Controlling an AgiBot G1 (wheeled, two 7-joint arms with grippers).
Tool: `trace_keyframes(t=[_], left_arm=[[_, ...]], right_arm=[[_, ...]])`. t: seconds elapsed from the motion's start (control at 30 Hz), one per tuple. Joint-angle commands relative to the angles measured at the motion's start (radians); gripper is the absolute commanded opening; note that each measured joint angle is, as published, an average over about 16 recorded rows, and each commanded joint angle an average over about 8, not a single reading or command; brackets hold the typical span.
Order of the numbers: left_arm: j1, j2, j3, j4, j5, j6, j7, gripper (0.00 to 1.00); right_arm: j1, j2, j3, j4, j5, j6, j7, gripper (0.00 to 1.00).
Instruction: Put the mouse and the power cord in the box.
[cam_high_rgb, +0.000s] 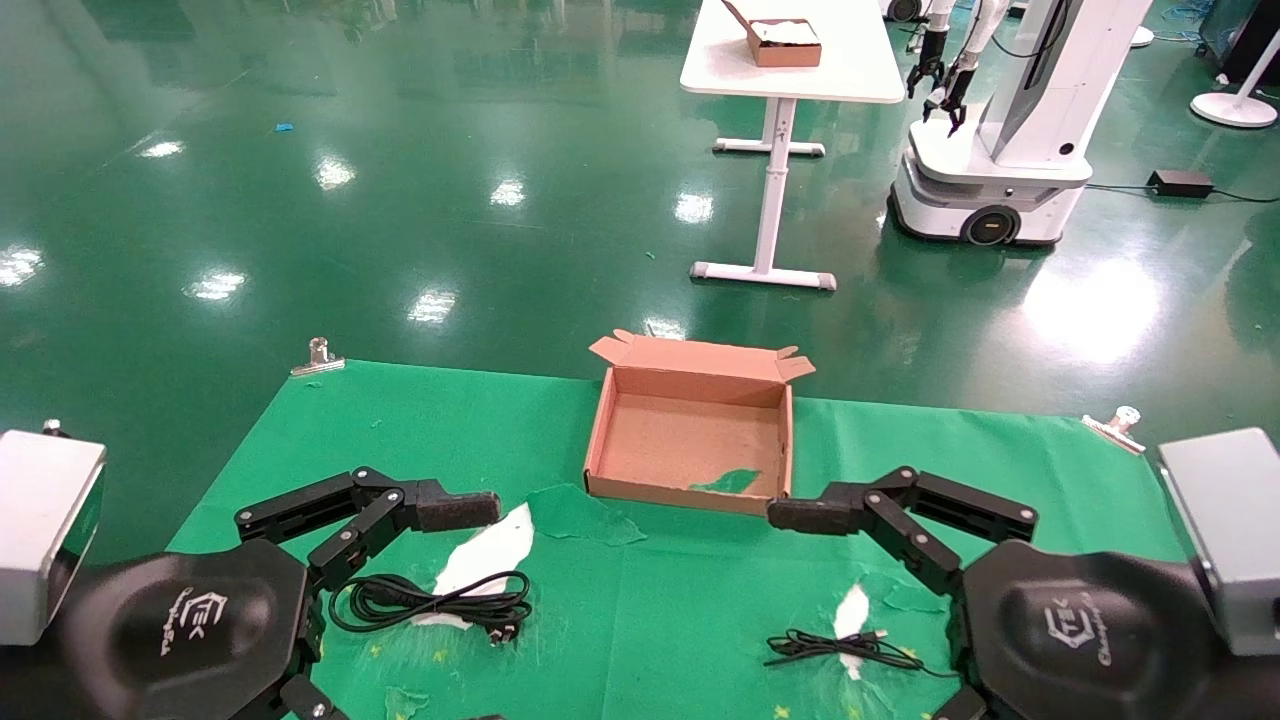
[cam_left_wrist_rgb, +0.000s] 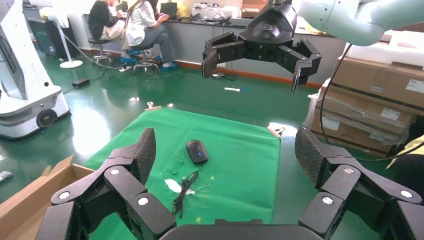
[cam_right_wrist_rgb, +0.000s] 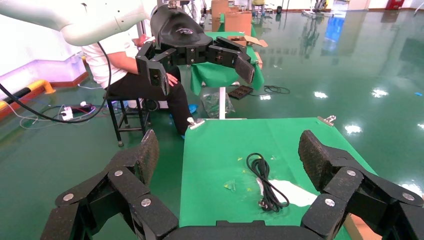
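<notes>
A green cloth (cam_high_rgb: 700, 600) covers the table across the lower half of the head view, torn in spots so white shows through. At its far edge, centre frame, sits the box (cam_high_rgb: 690, 480), open, its floor bare apart from a green scrap. The left gripper (cam_high_rgb: 330, 590) hangs at lower left, jaws spread wide and holding nothing. The right gripper (cam_high_rgb: 925, 600) hangs at lower right, likewise wide open with nothing in it. The power cord (cam_high_rgb: 430, 600) lies bundled on the cloth at lower centre-left, just beside the left gripper. The mouse (cam_left_wrist_rgb: 197, 151) shows mid-frame in the left wrist view; in the head view only its thin cable (cam_high_rgb: 840, 645) appears, lower right, the body apparently hidden behind the right gripper.
</notes>
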Motion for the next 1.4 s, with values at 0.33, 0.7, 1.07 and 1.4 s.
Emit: trace_keyframes(t=[0.33, 0.7, 1.07, 1.4], left_arm=[[0.000, 0.000, 0.000, 0.000, 0.000, 0.000, 0.000, 1.00], [0.000, 0.000, 0.000, 0.000, 0.000, 0.000, 0.000, 1.00], [-0.010, -0.017, 0.029, -0.011, 0.068, 0.006, -0.014, 1.00], [-0.180, 0.017, 0.203, -0.005, 0.497, 0.001, -0.127, 1.00]], right_arm=[[0.000, 0.000, 0.000, 0.000, 0.000, 0.000, 0.000, 1.00], [0.000, 0.000, 0.000, 0.000, 0.000, 0.000, 0.000, 1.00], [-0.006, 0.011, -0.011, 0.006, -0.042, -0.003, -0.021, 1.00], [-0.001, 0.041, -0.082, 0.040, -0.325, 0.048, -0.107, 1.00]])
